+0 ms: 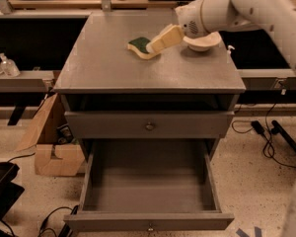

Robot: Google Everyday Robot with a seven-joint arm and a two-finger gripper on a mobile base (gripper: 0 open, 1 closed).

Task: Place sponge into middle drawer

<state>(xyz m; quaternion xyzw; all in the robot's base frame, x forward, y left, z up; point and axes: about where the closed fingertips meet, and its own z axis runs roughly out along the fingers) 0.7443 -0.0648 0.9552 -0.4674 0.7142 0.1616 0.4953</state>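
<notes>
gripper (153,46) well above sponge (137,44), middle drawer (148,191) open

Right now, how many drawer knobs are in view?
2: upper knob on the closed front; lower knob on the open middle drawer. The gripper is well above the sponge on top.

Grey cabinet (108,68) in middle, flat top. Round cream bowl (203,43) on top, back right, partly hidden behind arm; gripper (153,46) just left of bowl, well above cabinet top. Upper drawer front (113,125) shut, small round knob (149,126) in middle. Cardboard box (47,144) on floor, left of cabinet, flaps open. Two clear bottles (5,65) on low shelf, far left. Black cables (266,137) on speckled floor (251,186), right side. Black thing (1,186) at bottom left corner.
</notes>
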